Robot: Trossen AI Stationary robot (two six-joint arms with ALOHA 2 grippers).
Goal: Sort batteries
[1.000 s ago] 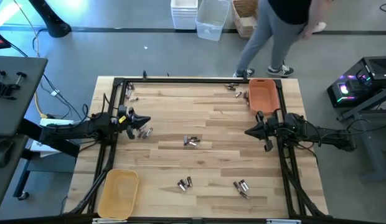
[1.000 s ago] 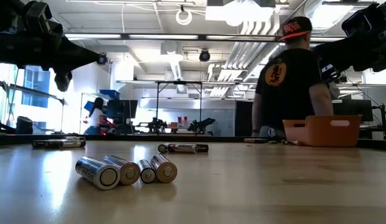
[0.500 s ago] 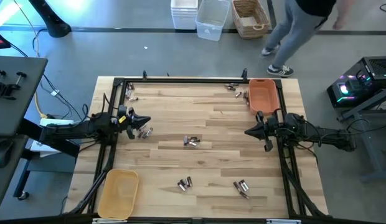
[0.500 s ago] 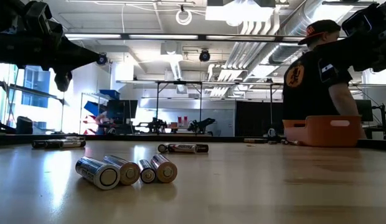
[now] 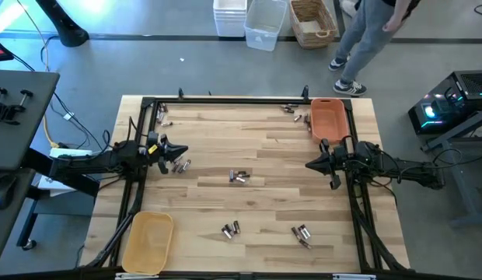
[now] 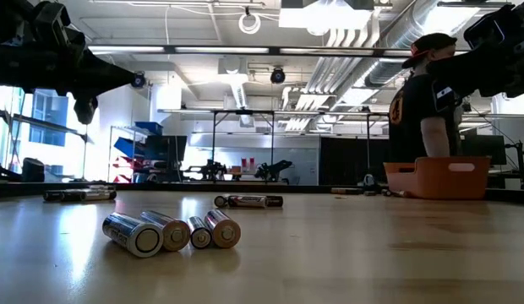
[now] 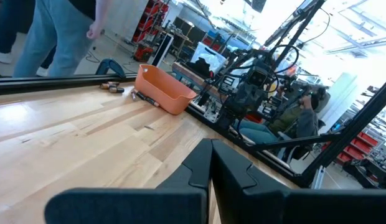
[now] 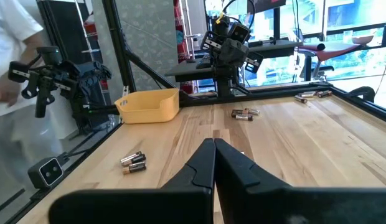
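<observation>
2 hands clenched: left hand (image 5: 183, 151), right hand (image 5: 309, 165) | batteries (image 5: 239, 177) between | trays (image 5: 330, 118) aside

A robotics lab or industrial workshop is shown. A pale wooden plank worktop (image 5: 256, 155) framed by black metal rails is set on a grey concrete floor (image 5: 148, 62). An open ceiling with exposed silver ducts and pipes (image 6: 346, 34) is seen over a large hall. Further black camera and arm rigs on stands (image 8: 227, 43) are seen beyond the worktop. A glowing computer tower (image 5: 447, 105) is placed beside it. A person in dark top and cap (image 6: 423, 97) is seen in the background.
</observation>
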